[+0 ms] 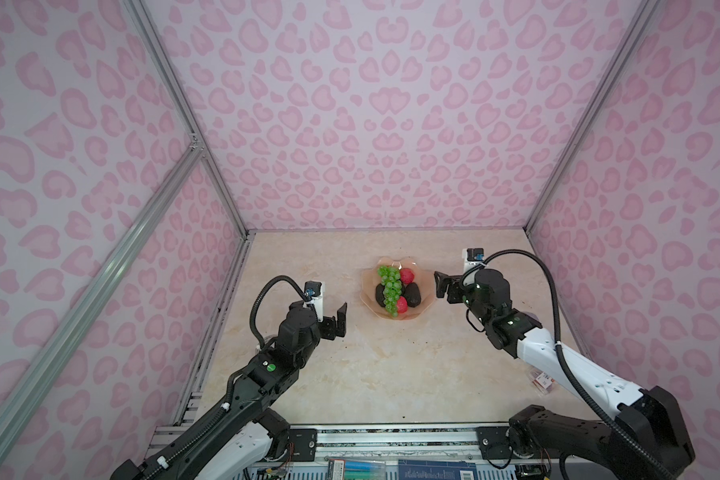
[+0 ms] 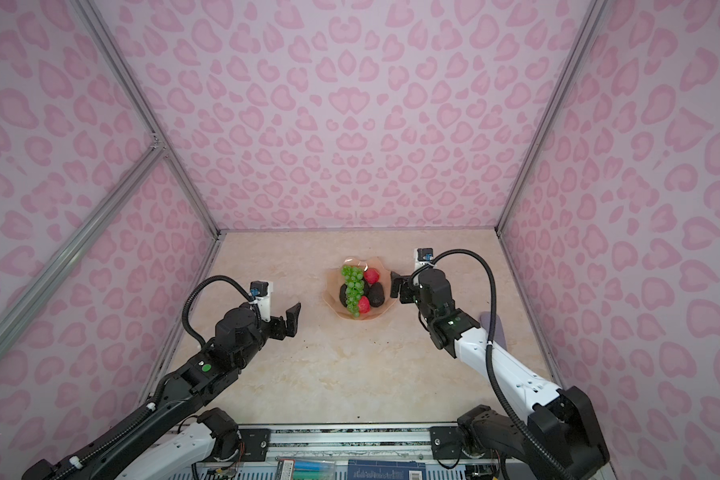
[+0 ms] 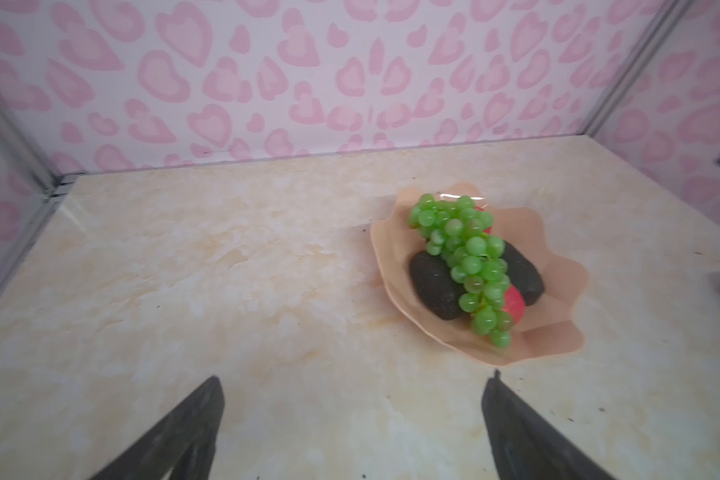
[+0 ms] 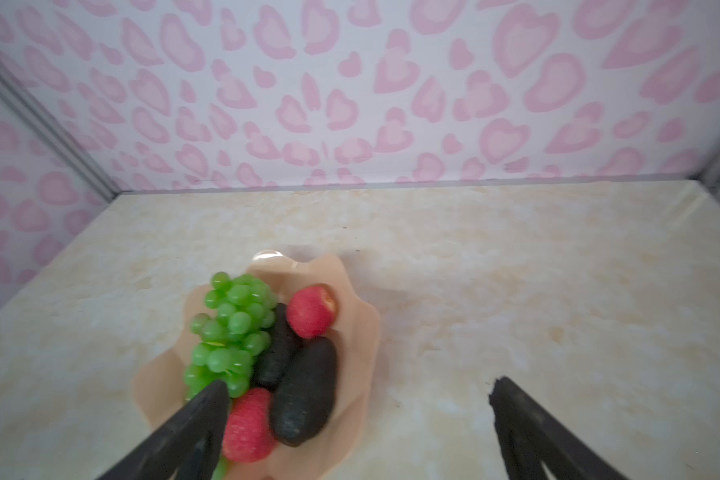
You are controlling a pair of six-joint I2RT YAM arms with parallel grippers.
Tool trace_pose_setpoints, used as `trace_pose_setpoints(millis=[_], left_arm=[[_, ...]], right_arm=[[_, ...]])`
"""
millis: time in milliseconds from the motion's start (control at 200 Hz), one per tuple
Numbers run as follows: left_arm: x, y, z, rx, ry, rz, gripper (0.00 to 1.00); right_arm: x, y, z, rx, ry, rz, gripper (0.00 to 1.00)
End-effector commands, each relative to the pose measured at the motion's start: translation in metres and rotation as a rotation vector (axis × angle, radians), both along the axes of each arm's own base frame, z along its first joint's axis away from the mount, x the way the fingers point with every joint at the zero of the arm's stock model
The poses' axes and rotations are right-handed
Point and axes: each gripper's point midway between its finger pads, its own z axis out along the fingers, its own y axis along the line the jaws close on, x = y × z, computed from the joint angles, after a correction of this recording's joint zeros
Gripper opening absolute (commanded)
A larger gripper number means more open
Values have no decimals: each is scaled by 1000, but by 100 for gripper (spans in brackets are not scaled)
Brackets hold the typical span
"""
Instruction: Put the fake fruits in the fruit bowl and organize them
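Both top views look down from high above the near edge of the bench [image 1: 350, 374] toward the back wall [image 1: 391, 124], sharing the whole scene. Both wrist views sit low, facing that wall; each shows the bowl [image 3: 558, 345], the right from nearer.

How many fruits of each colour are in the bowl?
Green grape bunch: 1
Red apples: 2
Black avocados: 3
Total in the fruit bowl: 6

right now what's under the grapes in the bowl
The grapes lie over the middle avocado, partly hiding it; a side avocado and an apple poke out beside them. The bowl floor beneath is covered.
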Motion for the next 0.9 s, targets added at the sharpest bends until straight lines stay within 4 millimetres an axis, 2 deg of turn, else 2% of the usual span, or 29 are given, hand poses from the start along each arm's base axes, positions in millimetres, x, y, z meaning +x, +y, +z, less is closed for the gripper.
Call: trace_pose_setpoints(millis=[0,5,85,185,295,390,610,685,760,805,840,895], left_arm=[[14,46,24,12,-189,222,97],[14,48,24,12,-193,231,97],[17,86,12,-2,-221,359,97],[20,130,-13,-11,-213,502,97],[28,155,-42,15,-154,571,97],[40,158,-67,-26,-106,557,97],[80,152,-64,36,-89,484,97],[80,151,-65,47,-121,471,97],[78,149,-77,32,-156,442,97],[84,146,-78,36,-168,427,97],[88,146,-83,43,-116,420,97],[88,151,-82,20,-129,438,97]], right_arm=[[-12,-61,-6,-140,-61,-216,99],[-14,-64,-11,-149,-52,-220,99],[-19,-87,-16,-163,-115,-288,99],[-25,-114,-32,-197,-108,-383,99],[-24,-125,-46,-170,-140,-401,99],[-18,-127,-55,-158,-138,-379,99],[-11,-131,-78,-188,-153,-378,99],[-9,-130,-78,-226,-151,-359,99],[-7,-130,-78,-227,-155,-345,99],[-6,-129,-77,-229,-161,-334,99],[-5,-129,-78,-228,-171,-326,99],[-5,-132,-82,-225,-191,-331,99]])
